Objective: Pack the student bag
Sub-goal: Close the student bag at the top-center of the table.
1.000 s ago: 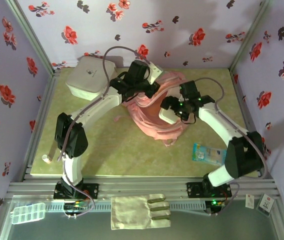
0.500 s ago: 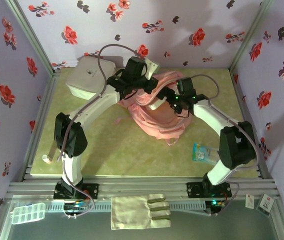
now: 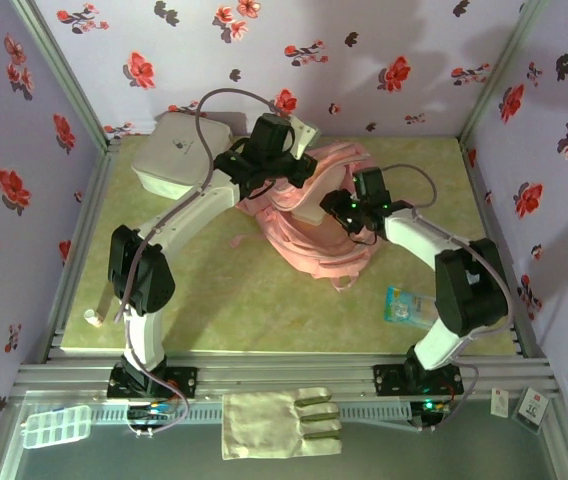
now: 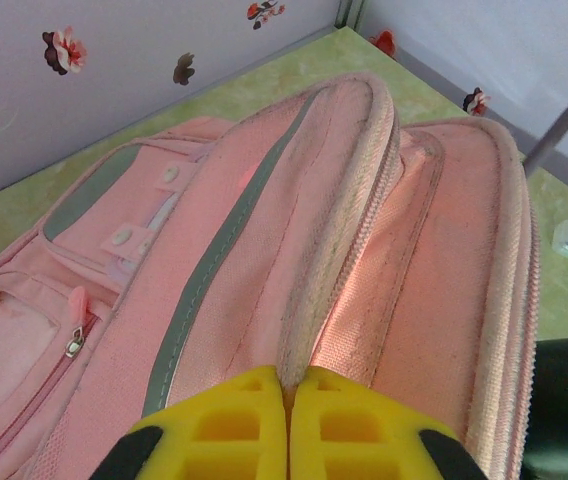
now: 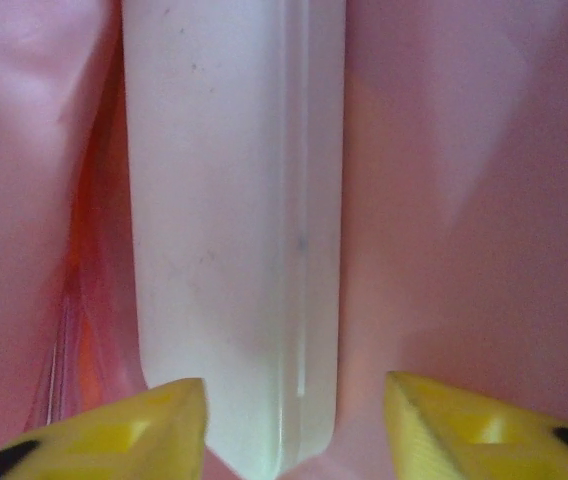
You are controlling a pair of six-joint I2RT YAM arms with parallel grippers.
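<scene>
The pink student bag (image 3: 319,250) lies mid-table with its top opening held up. My left gripper (image 3: 297,182) is shut on the pale zipper rim of that opening, and the left wrist view shows the rim pinched between the yellow fingertips (image 4: 289,400) with the bag's front (image 4: 214,260) stretching away. My right gripper (image 3: 342,207) reaches into the opening from the right. A white translucent flat case (image 5: 229,220) stands on edge against the pink lining (image 5: 464,200), between my right gripper's spread tips (image 5: 294,420). The right fingertip (image 5: 464,420) stands clear of the case.
A white rounded-square box (image 3: 179,155) sits at the back left. A blue-green packet (image 3: 409,307) lies near the right arm. A small cylinder (image 3: 92,318) rests at the left edge. Below the table front lie a cloth glove (image 3: 279,423) and a clear compartment box (image 3: 56,425).
My right gripper moved down with open jaws to the white case in the bag's opening, then began to close them. The left gripper lifted the rim slightly and kept hold.
</scene>
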